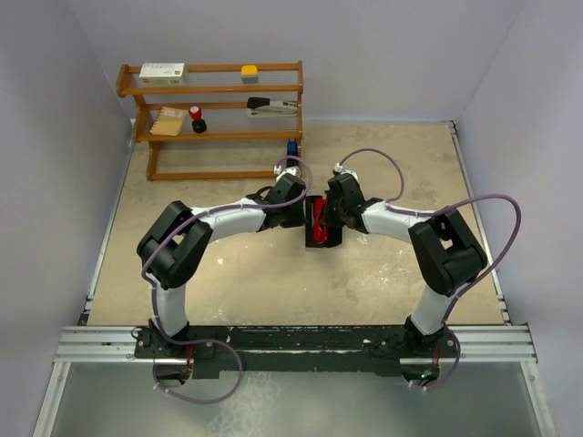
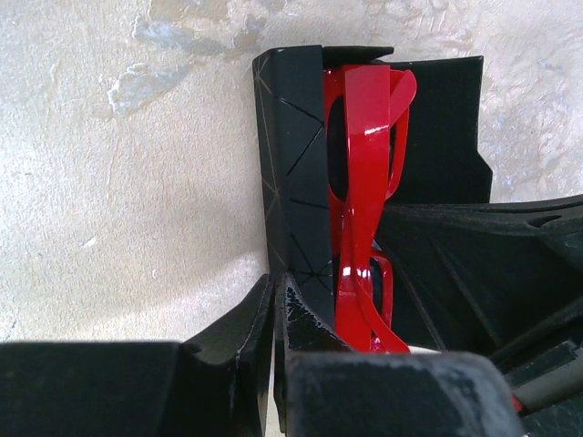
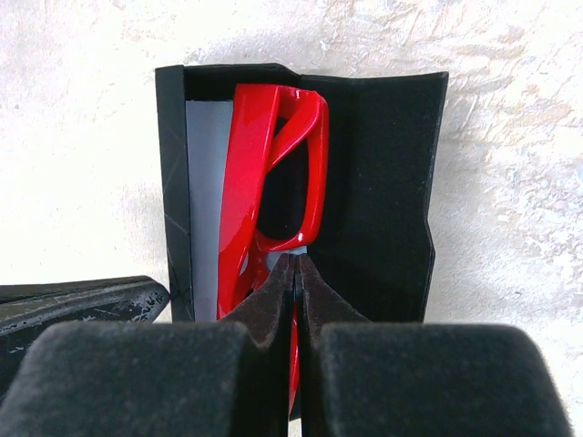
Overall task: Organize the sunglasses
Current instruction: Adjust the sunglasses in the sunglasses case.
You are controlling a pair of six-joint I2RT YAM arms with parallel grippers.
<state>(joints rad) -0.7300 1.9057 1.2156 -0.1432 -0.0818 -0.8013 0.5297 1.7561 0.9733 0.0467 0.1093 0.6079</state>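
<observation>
one pair of red sunglasses (image 3: 244, 182) lies folded inside the open black case (image 3: 383, 182), at the middle of the tabletop (image 3: 82, 137). glossy hard plastic, translucent lenses, thin side pieces: i judge them light, stiff, slippery and easy to scratch or snap at the hinges, so the thick front frame is the safer hold, not a lens. the case looks matte and flat-walled, creased with faint lines, with a pale sheet (image 3: 205, 182) along its left inside. the right tool (image 3: 294, 269) is pressed together at the frame's middle, a red sliver showing in its seam; whether it pinches that, i cannot tell. the left tool (image 2: 275, 291) is pressed together at the case's wall. the tabletop is pale, rough and mottled.
</observation>
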